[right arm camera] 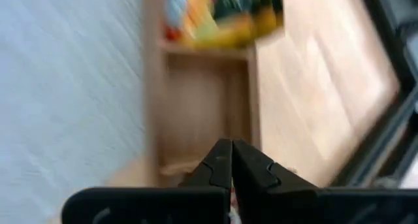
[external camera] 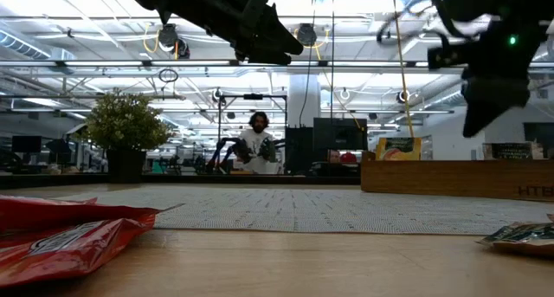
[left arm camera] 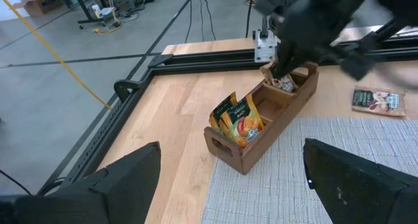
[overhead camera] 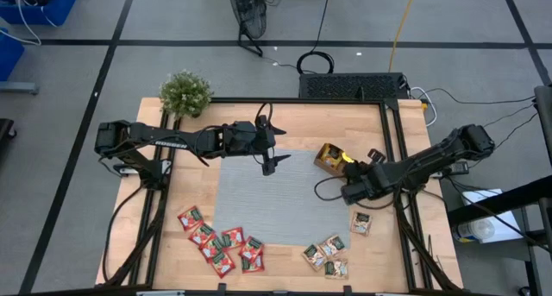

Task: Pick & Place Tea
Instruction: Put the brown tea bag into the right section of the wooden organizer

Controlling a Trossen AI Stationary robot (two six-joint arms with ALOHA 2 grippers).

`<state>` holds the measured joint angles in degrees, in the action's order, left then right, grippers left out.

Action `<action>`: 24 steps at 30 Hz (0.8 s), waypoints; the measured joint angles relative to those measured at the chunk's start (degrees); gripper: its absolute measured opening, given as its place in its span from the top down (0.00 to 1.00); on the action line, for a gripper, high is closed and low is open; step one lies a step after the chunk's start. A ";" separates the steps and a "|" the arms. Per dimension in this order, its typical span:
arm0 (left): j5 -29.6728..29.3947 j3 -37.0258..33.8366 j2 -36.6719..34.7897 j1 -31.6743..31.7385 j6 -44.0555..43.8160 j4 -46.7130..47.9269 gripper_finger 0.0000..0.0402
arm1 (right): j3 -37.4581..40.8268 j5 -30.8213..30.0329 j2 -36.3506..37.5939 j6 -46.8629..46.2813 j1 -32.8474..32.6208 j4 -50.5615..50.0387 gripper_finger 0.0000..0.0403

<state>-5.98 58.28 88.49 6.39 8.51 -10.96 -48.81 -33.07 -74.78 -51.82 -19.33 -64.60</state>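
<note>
The tea sachets (overhead camera: 221, 244) look light, thin and bendy — best pinched by an edge. Left gripper (overhead camera: 269, 160) is wide open (empty); right gripper (right arm camera: 230, 160) is closed, holding nothing I can see.

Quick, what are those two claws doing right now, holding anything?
Left gripper: open, empty, above the grey mat.
Right gripper: shut, nothing seen between its fingers, over the wooden tray.

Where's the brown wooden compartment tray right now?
High view: the brown wooden compartment tray sits on the table's right side, at the grey mat's far right corner, beside the right gripper.
</note>
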 joint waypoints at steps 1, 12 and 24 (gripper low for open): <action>0.00 0.02 0.02 0.00 0.00 0.00 0.09 | -1.10 -1.09 0.00 0.00 -1.36 0.19 1.00; 0.00 0.00 0.02 0.00 0.00 0.00 0.09 | 3.37 -25.25 2.16 22.77 -19.56 39.15 1.00; 0.00 0.02 0.02 0.00 0.00 0.00 0.09 | 24.40 2.37 2.12 49.71 -26.36 105.36 1.00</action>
<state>-5.98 58.30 88.51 6.39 8.51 -10.96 -24.41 -30.70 -72.66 -2.11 -45.68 40.76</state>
